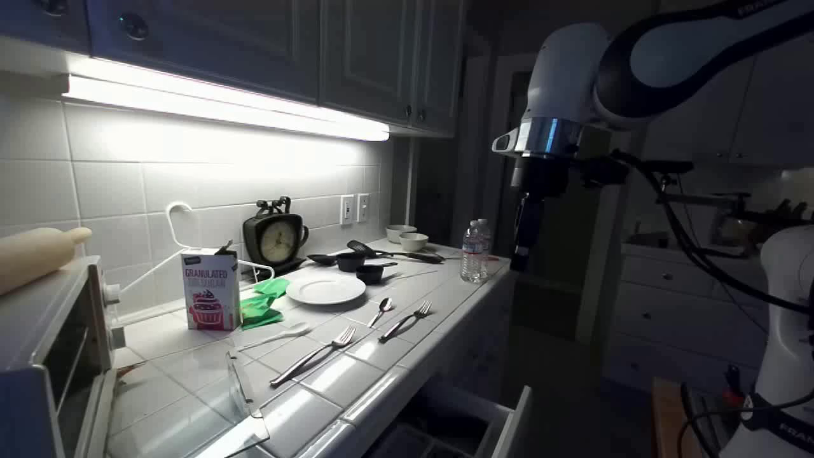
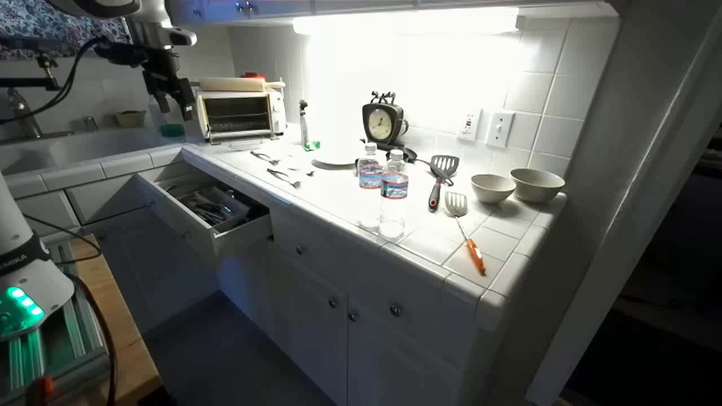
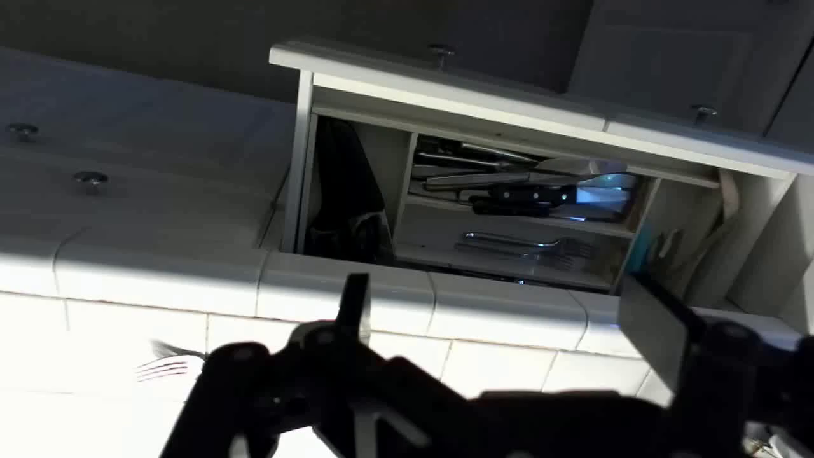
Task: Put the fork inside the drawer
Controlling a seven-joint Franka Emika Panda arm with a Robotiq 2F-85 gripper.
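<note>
Two silver forks lie on the white tiled counter in both exterior views: a nearer fork (image 1: 311, 359) (image 2: 265, 158) and a second fork (image 1: 405, 320) (image 2: 284, 178). In the wrist view, one fork's tines (image 3: 166, 367) show at lower left; its handle is hidden behind my gripper. The pale drawer (image 1: 514, 423) (image 2: 175, 217) (image 3: 445, 95) is pulled open below the counter edge. Inside it are knives (image 3: 528, 191) and, in another compartment, forks (image 3: 528, 247). My gripper (image 1: 520, 257) (image 2: 176, 111) (image 3: 496, 283) is open and empty, held in the air above the drawer and counter level.
Two water bottles (image 1: 474, 251) (image 2: 393, 194) stand by the counter edge. A white plate (image 1: 325, 289), a spoon (image 1: 381, 310) and a sugar box (image 1: 212, 289) are behind the forks. A toaster oven (image 1: 63, 356) (image 2: 237, 113) with its glass door (image 1: 245, 394) lowered stands beside them.
</note>
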